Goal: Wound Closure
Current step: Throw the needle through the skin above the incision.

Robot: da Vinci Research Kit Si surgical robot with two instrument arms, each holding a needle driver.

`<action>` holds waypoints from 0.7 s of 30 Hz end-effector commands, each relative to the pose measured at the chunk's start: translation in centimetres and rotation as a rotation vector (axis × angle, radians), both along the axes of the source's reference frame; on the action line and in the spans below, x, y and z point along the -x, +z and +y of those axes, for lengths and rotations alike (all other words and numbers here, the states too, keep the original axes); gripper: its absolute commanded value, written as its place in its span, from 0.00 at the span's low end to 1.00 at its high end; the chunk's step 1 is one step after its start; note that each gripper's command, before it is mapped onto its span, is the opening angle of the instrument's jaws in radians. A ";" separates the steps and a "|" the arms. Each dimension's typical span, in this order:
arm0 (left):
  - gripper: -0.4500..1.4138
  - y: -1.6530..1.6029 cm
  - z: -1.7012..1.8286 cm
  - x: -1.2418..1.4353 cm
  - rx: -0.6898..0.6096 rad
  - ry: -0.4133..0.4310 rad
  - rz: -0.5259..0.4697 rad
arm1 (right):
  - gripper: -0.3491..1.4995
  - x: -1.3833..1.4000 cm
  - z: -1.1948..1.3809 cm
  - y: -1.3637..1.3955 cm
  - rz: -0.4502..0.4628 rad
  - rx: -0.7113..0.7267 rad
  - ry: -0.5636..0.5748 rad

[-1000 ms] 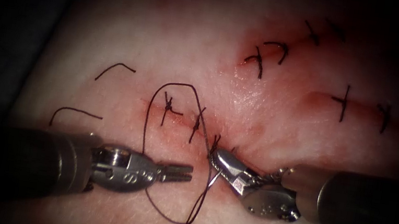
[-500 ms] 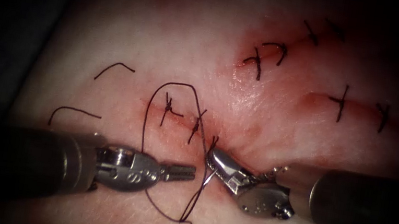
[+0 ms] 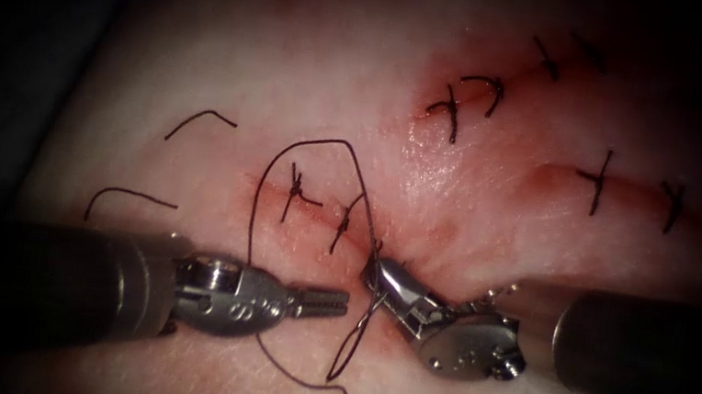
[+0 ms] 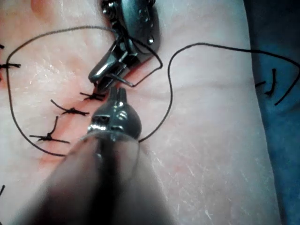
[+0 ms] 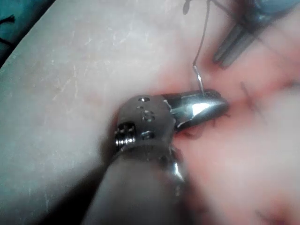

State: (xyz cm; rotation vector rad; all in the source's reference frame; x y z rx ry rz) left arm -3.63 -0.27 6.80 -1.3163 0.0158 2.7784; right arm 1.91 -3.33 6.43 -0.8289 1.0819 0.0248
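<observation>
Two tools are seen low in the endoscope view. The needle (image 3: 368,313) is held near its thread end by the closed right tool (image 3: 378,274), just below the cut (image 3: 321,213). Nothing is held by the closed left tool (image 3: 337,302). Farther up, the thread (image 3: 321,148) is looped over the tissue (image 3: 297,59) past two stitches (image 3: 296,191).

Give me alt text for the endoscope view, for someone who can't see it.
The right tool grips the curved needle near its thread end, at the cut in the tissue; whether the tip is in tissue I cannot tell. The left tool, jaws shut and holding nothing, lies left of it, with thread looping over two tied stitches.
</observation>
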 end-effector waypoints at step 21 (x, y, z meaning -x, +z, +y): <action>0.08 0.44 -0.02 0.52 -0.024 0.030 0.001 | 0.00 0.37 0.76 -0.64 0.247 -0.220 0.109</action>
